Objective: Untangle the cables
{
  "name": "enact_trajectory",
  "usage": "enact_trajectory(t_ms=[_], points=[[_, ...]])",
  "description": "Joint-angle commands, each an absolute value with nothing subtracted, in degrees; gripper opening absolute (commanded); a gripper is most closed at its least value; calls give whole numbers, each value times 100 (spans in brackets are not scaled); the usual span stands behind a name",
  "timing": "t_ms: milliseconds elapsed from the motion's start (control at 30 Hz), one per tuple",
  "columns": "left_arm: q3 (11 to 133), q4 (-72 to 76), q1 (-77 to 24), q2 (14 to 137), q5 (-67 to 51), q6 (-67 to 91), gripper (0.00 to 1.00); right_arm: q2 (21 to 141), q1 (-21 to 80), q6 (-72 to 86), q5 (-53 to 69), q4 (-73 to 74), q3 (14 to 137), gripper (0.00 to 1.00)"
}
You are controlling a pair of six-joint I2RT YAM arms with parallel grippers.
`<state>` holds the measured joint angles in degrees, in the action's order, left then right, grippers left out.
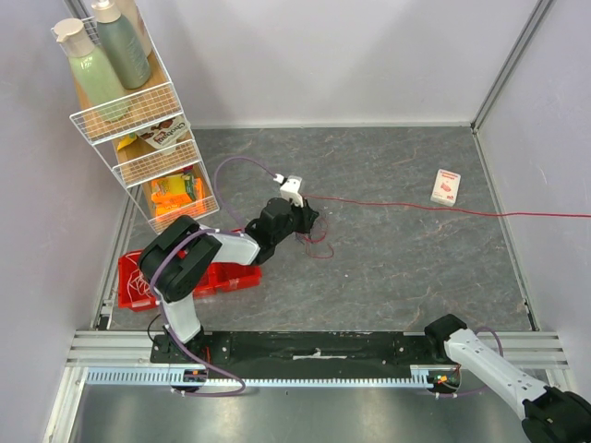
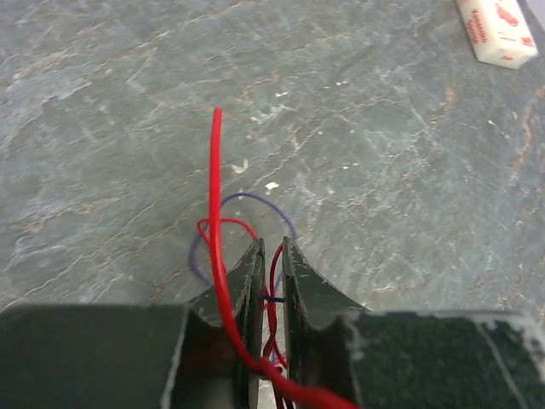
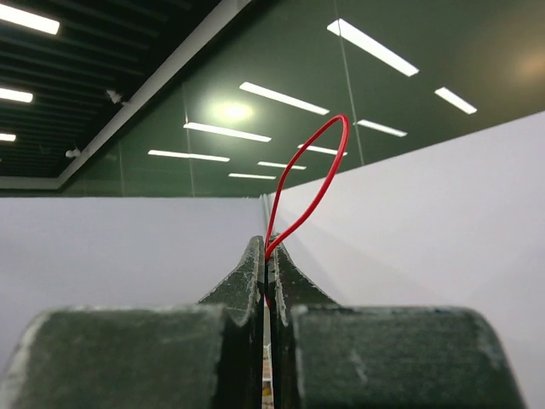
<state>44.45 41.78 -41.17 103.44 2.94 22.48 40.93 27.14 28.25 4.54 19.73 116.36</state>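
Note:
A small tangle of thin red and dark purple cables (image 1: 319, 242) lies mid-table. My left gripper (image 1: 308, 220) is down at it. In the left wrist view the left gripper (image 2: 272, 245) has its jaws nearly closed, with red and purple cable strands (image 2: 274, 290) pinched between them. A purple loop (image 2: 247, 200) lies on the table just ahead. One red cable (image 1: 443, 209) runs taut from the tangle off the right edge. My right gripper (image 3: 266, 247) points upward and is shut on a red cable loop (image 3: 328, 166). The right gripper itself is out of the top view.
A white wire rack (image 1: 138, 120) with bottles stands at the back left, with a red bin (image 1: 134, 277) below it. A small white and red box (image 1: 446, 185) lies at the back right and also shows in the left wrist view (image 2: 498, 30). Walls enclose the grey table.

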Motion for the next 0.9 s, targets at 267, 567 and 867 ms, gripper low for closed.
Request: enact_trajectory(t_ms=[267,567,867], points=[[4131,4219,-3806,9686,88,2338,38,3946,2698,2277,-289,1933,11303,0],[4166,4034,-3402,9641,26,2548,41,3956,2707,1828,-378,1987,12147,0],[4368,3684,-3226,9642,341,2303,39,3841,2716,1600,-747,2021,12348,0]])
